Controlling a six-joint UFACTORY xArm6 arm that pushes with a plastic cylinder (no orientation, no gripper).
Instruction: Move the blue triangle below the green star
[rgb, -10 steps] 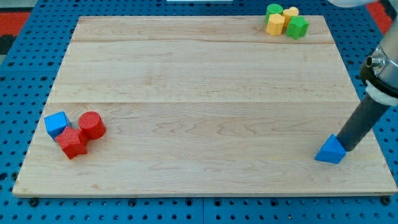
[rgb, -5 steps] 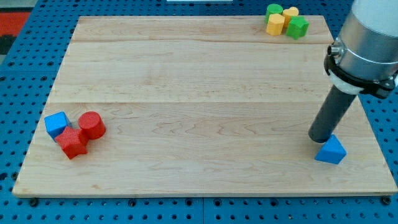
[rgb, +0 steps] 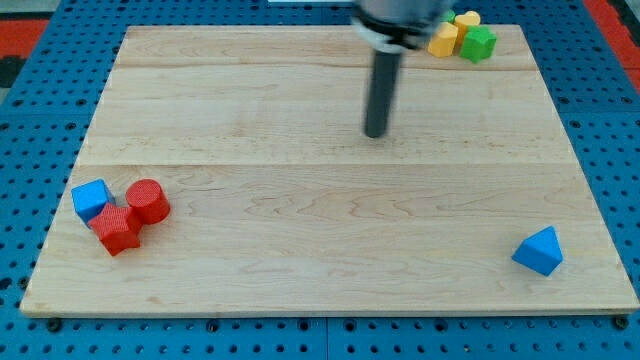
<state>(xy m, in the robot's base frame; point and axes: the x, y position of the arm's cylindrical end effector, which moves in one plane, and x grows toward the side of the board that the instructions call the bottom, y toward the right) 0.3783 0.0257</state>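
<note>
The blue triangle (rgb: 538, 250) lies near the board's bottom right corner. The green star (rgb: 479, 43) sits at the top right, touching a yellow block (rgb: 444, 39), with a second yellow block (rgb: 467, 18) just behind. My tip (rgb: 375, 134) rests on the board in the upper middle, far up and left of the blue triangle and left of and below the green star. It touches no block. The arm hides part of the cluster at the top right.
At the view's left edge of the wooden board (rgb: 300, 200) a blue cube (rgb: 90, 199), a red cylinder (rgb: 148, 200) and another red block (rgb: 117, 228) sit bunched together. A blue pegboard surrounds the board.
My tip has left the blue triangle and swept up and left to the board's upper middle. The triangle has ended slightly right of and below where it was.
</note>
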